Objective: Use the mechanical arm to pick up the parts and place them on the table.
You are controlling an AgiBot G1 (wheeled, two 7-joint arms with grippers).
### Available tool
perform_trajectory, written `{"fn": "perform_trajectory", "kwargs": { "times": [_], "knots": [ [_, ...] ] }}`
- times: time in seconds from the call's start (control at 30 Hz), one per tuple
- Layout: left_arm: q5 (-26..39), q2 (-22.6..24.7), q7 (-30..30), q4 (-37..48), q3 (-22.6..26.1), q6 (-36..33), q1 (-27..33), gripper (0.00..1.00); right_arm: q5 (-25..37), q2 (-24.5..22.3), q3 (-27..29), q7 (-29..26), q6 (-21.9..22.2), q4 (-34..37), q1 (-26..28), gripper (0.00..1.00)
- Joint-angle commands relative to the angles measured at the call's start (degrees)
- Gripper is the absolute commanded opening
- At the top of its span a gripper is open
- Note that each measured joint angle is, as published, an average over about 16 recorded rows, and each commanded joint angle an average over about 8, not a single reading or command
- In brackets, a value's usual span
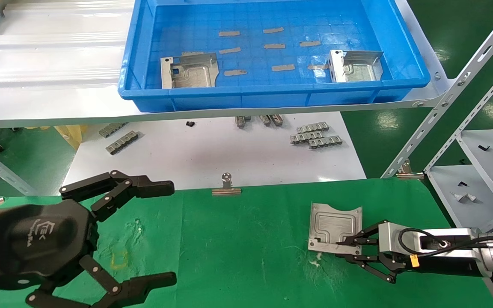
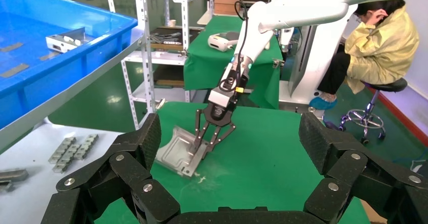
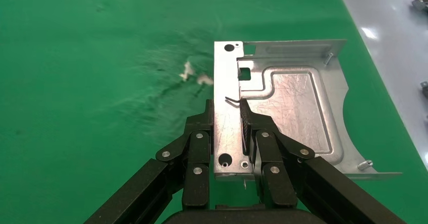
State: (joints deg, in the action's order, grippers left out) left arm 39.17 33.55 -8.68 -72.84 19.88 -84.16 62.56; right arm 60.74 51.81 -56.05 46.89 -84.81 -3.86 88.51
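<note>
Low on the right of the head view, the right gripper [image 1: 349,248], a black claw with jointed fingers on a silver-grey arm, is pinched tight on a silvery sheet-metal bracket [image 1: 334,229] with a raised rectangle pressed into it. In the right wrist view the two fingers [image 3: 251,133] squeeze one folded side flange of this part, one finger on each side of it. The bracket sits on the green cloth table [image 1: 238,256]; it looks like it is lying down flat, but it is hard to tell if one edge is lifted a little. Two more shiny brackets wait in the blue plastic tray [image 1: 272,92] at the top of the head view, one near its lower left corner [image 1: 189,70] and one near its lower right corner [image 1: 354,65]. These parts look thin, stiff and light, and the smooth metal could slip or turn in the claw. The folded flange is the best place to hold, because the flat plate gives nothing to pinch. The left gripper [image 1: 161,233] hangs at the lower left with its fingers spread wide, holding nothing.
</note>
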Motion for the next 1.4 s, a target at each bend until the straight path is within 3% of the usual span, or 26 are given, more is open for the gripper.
{"fn": "perform_trajectory", "kwargs": {
  "times": [0.03, 0.43, 0.63, 0.93, 1.4],
  "knots": [
    [0.0, 0.0, 0.0, 0.0, 0.0, 0.0, 0.0, 1.00, 0.0, 0.4, 0.0, 0.4, 0.3, 0.7, 0.1, 1.00],
    [0.0, 0.0, 0.0, 0.0, 0.0, 0.0, 0.0, 1.00, -0.2, 1.4, 0.2, 2.0, 0.3, 2.0, 1.4, 1.00],
    [0.0, 0.0, 0.0, 0.0, 0.0, 0.0, 0.0, 1.00, -1.7, 0.8, 1.2, 1.1, -2.9, 2.2, 3.1, 1.00],
    [0.0, 0.0, 0.0, 0.0, 0.0, 0.0, 0.0, 1.00, -7.8, -0.9, 5.0, -6.6, -6.4, 0.0, 4.3, 1.00],
    [0.0, 0.0, 0.0, 0.0, 0.0, 0.0, 0.0, 1.00, -19.2, -4.9, 7.9, -20.5, -7.2, -14.4, -0.3, 1.00]
  ]
}}
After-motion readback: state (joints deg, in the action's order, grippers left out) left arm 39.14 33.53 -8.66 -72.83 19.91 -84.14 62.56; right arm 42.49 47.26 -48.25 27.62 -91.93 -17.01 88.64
